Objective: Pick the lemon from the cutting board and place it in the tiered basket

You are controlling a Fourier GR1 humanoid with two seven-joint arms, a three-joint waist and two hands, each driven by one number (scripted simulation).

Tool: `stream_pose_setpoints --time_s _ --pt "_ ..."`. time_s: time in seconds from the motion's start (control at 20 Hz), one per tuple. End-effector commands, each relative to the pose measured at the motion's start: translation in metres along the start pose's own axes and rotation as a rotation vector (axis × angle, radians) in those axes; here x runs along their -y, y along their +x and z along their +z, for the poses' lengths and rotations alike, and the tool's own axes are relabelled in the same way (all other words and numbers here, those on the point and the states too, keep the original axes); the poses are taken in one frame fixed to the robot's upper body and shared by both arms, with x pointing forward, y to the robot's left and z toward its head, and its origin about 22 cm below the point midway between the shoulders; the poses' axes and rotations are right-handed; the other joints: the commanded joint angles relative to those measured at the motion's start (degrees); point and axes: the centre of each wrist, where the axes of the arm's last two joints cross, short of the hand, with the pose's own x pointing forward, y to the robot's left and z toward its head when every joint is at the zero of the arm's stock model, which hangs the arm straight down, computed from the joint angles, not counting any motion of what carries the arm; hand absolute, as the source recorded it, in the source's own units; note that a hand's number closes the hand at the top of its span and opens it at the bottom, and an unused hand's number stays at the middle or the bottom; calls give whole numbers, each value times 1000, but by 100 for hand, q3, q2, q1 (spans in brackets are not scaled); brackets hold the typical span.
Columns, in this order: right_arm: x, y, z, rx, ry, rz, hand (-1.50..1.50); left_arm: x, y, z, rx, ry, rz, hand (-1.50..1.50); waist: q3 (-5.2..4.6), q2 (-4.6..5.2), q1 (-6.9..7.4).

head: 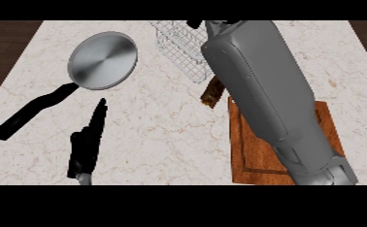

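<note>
The wire tiered basket [179, 46] stands at the counter's far middle. My right forearm [269, 100] reaches diagonally over the wooden cutting board [238, 138] and ends above the basket. Only a small black part of my right hand [195, 24] shows there, at the top of the view. No lemon is in sight, neither on the bare parts of the board nor in the part of the basket that shows; the forearm hides much of both. My left hand [86, 146] rests open at the lower left, fingers pointing up.
A steel frying pan [104, 59] with a black handle [36, 109] lies at the left of the marble counter. A brown wooden piece [212, 91] sticks out beside the basket's near edge. Dark floor shows past the counter edge at the far left.
</note>
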Motion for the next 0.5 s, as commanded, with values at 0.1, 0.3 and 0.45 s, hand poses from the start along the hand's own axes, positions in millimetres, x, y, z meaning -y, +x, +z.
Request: stream_pose_setpoints --time_s 0.1,0.3,0.45 --pt "-41 -5 -23 -197 -9 -16 150 7 -20 9 -49 -7 -12 0 -24 52 48" --pt "-67 -9 -25 -205 13 -13 150 5 -8 -1 -29 -17 -15 0 -21 49 82" --pt "-72 -31 -37 -230 50 -181 150 1 -4 -3 -36 -20 9 0 -15 42 32"
